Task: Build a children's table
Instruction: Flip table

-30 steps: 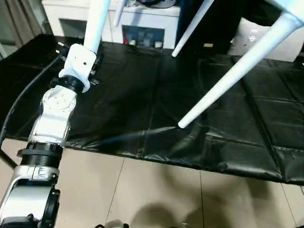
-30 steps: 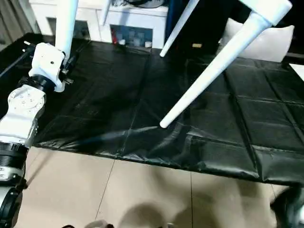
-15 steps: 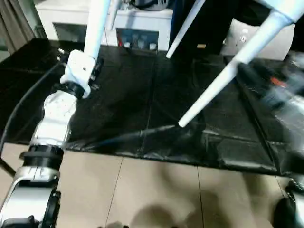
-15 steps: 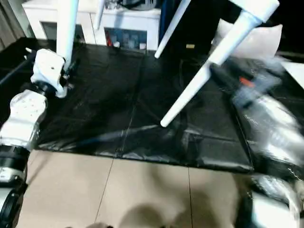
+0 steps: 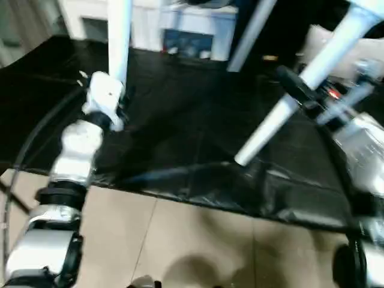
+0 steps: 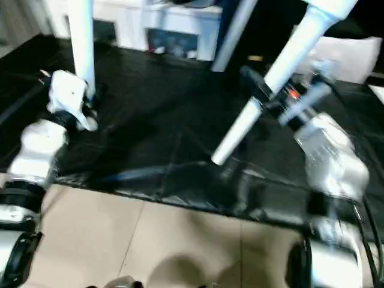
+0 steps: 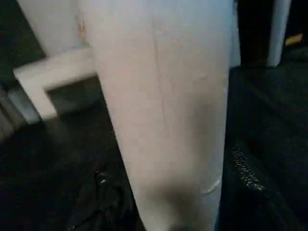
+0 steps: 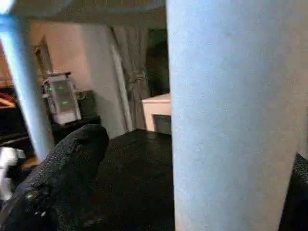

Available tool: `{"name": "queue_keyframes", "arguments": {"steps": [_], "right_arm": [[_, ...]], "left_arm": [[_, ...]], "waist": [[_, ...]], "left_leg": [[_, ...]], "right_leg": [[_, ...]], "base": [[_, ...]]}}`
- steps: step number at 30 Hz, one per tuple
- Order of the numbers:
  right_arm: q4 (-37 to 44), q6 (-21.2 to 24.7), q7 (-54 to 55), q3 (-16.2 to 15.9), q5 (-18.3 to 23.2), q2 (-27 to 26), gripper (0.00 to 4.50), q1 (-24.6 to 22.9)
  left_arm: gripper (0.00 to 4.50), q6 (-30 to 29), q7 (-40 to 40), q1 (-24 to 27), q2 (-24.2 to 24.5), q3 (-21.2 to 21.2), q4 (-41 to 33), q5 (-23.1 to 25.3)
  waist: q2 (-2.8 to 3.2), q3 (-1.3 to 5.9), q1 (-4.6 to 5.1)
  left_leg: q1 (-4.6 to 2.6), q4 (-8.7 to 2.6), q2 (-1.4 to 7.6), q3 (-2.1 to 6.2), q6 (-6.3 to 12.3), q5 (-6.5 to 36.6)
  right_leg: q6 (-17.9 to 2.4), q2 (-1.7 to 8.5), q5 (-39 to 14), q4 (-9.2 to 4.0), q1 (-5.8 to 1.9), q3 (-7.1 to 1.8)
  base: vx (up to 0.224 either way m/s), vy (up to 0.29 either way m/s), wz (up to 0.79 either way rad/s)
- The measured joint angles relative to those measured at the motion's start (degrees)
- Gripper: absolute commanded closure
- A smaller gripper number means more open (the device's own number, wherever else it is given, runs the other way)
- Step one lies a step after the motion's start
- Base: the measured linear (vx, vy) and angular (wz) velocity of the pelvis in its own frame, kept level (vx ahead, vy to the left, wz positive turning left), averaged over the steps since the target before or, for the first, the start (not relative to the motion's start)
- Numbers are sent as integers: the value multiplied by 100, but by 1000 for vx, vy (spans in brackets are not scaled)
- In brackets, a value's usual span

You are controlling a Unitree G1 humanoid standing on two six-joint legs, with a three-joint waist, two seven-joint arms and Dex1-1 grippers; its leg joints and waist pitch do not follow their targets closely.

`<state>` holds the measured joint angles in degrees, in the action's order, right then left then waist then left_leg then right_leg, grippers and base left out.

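while the left gripper (image 5: 117, 90) keeps its half-closed hold low on the near-left leg (image 5: 118, 36), the big change is the right gripper (image 6: 262, 96): a second ago it wasn't in the head views at all, half a second ago it was swinging in, and now it's up at the slanted front leg (image 6: 264, 96). its fingers (image 8: 62, 168) are spread wide with the leg sitting between them, not clamped on anything yet. the table (image 6: 327, 6) itself is tilted, its right-hand legs resting on the black cover (image 5: 192, 126), and its top is mostly off the upper edge. a third leg (image 5: 252, 33) shows beyond both grippers. my read: it's setting up a two-handed hold, and the right one needs to close before the table can be turned or set down safely.
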<state>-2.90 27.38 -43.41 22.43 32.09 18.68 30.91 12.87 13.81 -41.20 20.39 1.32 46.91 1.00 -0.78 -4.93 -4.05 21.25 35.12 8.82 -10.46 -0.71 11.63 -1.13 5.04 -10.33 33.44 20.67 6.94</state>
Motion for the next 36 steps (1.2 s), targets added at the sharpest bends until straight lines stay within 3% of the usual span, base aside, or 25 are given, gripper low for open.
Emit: {"name": "queue_keyframes", "arguments": {"steps": [3,9,10,11,13,15,18,19,21,28,29,30,34,36], "right_arm": [[520,14,119,-78,47,-177,0,-253],[870,-72,285,-462,-188,-205,0,-652],[929,-67,340,-547,-263,-195,0,-747],[958,-58,358,-616,-295,-192,0,-817],[995,-56,381,-781,-371,-192,0,-985],[998,-50,439,-796,-465,-190,0,-1175],[1269,-56,659,-771,-567,-190,0,-1474],[1589,-62,827,-712,-578,-198,0,-1741],[1857,-67,973,-670,-584,-207,0,-2090],[2893,-168,1254,-248,-452,-495,0,-3305],[3045,-189,1239,-245,-415,-506,0,-3491],[3149,-186,1233,-252,-355,-515,0,-3633],[3763,-6,1211,-272,6,-512,0,-4401],[4050,243,1210,-441,186,-491,0,-4595]], "left_arm": [[296,-13,-14,25,-55,27,249,-109],[296,-3,1,388,-34,53,62,-313],[238,29,55,494,-13,79,-14,-347],[224,83,107,564,71,13,-52,-201],[224,128,320,762,270,-109,73,54],[185,245,438,828,261,-45,124,-17],[179,372,915,1093,308,-46,284,-145],[148,377,1141,1317,310,-39,248,-296],[135,412,1362,1621,333,37,159,-487],[75,108,1736,2858,256,636,-1526,-1507],[75,90,1738,3052,220,696,-1818,-1626],[48,2,1727,3234,201,735,-2091,-1731],[44,-608,1523,4256,10,773,-3746,-2165],[44,-909,1302,4634,-169,720,-4659,-2389]], "waist": [[-1,5,-49],[-15,23,-93],[-17,25,-80],[-15,25,-64],[32,14,23],[52,6,49],[49,11,103],[40,12,108],[24,2,137],[67,-11,215],[73,-12,215],[79,-12,217],[112,-27,202],[123,-32,192]], "left_leg": [[27,1,-9,-18,70,3],[5,-15,-11,-29,44,45],[-17,-23,-13,-43,31,53],[-29,-28,-15,-50,29,53],[-44,-57,-34,-72,17,45],[-38,-68,-41,-79,10,39],[-21,-79,-41,-90,10,35],[2,-88,-40,-93,11,34],[14,-89,-38,-98,45,20],[22,-97,-33,-110,23,48],[12,-98,-32,-110,21,49],[8,-98,-31,-110,19,50],[-7,-101,-30,-109,10,55],[-13,-101,-30,-108,10,54]], "right_leg": [[-64,0,-57,73,63,-47],[-52,1,-95,60,45,-60],[-43,1,-106,59,32,-73],[-38,1,-110,62,29,-85],[4,4,-107,62,40,-126],[23,7,-109,67,54,-139],[28,7,-111,74,88,-148],[29,6,-113,73,117,-148],[29,5,-124,83,134,-149],[7,5,-143,83,148,-151],[8,4,-143,79,139,-151],[8,4,-144,79,136,-151],[24,2,-152,71,119,-154],[27,1,-154,68,110,-154]], "base": [[70,-1,1],[9,-1,0],[0,0,0],[0,0,0],[0,0,0],[0,0,0],[0,0,0],[0,0,0],[0,0,0],[0,0,0],[0,0,0],[0,0,0],[0,0,0],[0,0,0]]}}
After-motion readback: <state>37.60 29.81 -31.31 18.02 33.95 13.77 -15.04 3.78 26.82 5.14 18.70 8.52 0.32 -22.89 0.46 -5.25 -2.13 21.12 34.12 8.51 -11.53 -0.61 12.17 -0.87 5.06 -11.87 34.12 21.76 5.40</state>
